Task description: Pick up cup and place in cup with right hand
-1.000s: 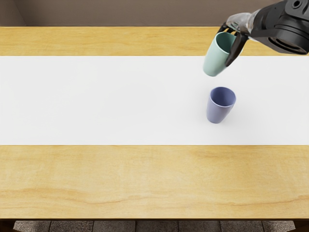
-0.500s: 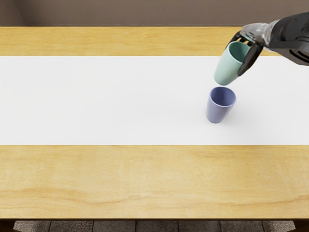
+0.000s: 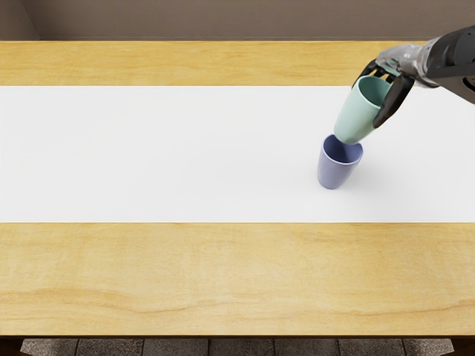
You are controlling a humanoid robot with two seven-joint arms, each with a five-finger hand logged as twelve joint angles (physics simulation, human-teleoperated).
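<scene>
Green cup (image 3: 358, 115): suspended in my right hand (image 3: 402, 62), above the white strip (image 3: 148, 152), its base over the mouth of the blue cup (image 3: 336, 172). In the head view the base overlaps the far part of that opening; whether it has passed below the rim, I cannot tell.

Finger state: clamped on the green cup's upper wall, with a dark digit along the near right side and others behind the rim.

Handling: treat the part as light and fairly stiff. The wall looks smooth, so slippage under a loose grip is possible; excess squeeze could distort the mouth. The body tapers toward the base, which should help it nest.

Grip location: hold high, close to the rim. The lower wall must be free of my fingers, or they will foul the blue cup during insertion.

Next step, as I judge it: centre the base over the opening, match the axis of the upright blue cup, then lower gently. Caution: off-centre contact may tip the blue cup. Release only when seated.
</scene>
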